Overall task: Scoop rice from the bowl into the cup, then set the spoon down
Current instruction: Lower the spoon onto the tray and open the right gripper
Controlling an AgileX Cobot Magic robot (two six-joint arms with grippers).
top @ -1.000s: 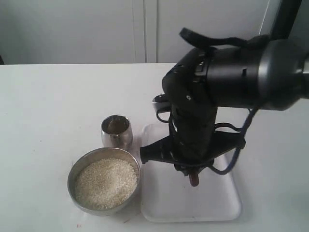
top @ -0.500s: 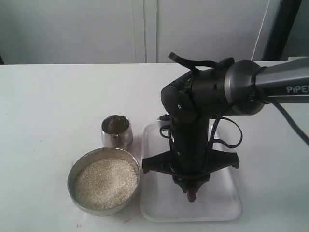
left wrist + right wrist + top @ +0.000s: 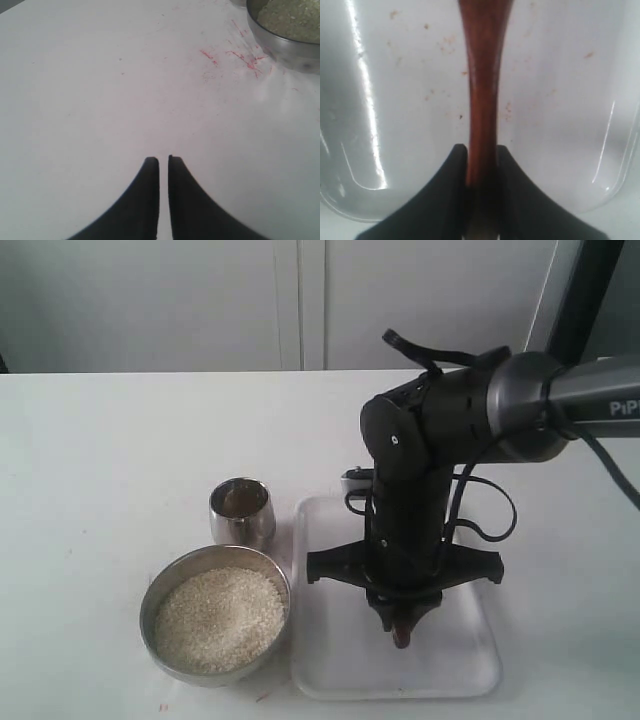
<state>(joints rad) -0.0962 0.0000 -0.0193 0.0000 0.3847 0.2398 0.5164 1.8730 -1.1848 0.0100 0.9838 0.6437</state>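
- The right gripper [image 3: 402,618] has its two black fingers [image 3: 451,172] closed tight on the spoon [image 3: 482,90], one on each side of the slim handle.
- The left gripper [image 3: 163,160] has its dark, curved fingers nearly together, with only a thin slit between them. It holds nothing and is over bare table.
- The spoon is dark reddish-brown polished wood. In the right wrist view the handle runs straight out from the fingers and widens towards the picture edge. In the exterior view only a short red-brown end [image 3: 401,637] shows under the gripper, pointing to 6 o'clock.
- The spoon is over a shallow, pale plastic tray [image 3: 340,655] with rounded corners and small brown specks. Whether it touches the tray cannot be told.
- A wide, round, shiny steel bowl [image 3: 215,552] sits at 9 o'clock from the tray, just beside it. It is filled with a grainy off-white heap of rice [image 3: 218,618].
- A small, rounded steel cup [image 3: 242,512] with a mirror finish stands upright at 12 o'clock from the bowl, just beside its rim. Its inside looks dark, and what it contains cannot be made out.
- The table [image 3: 120,460] is smooth and white, with faint red scratch marks [image 3: 240,55] near the bowl.
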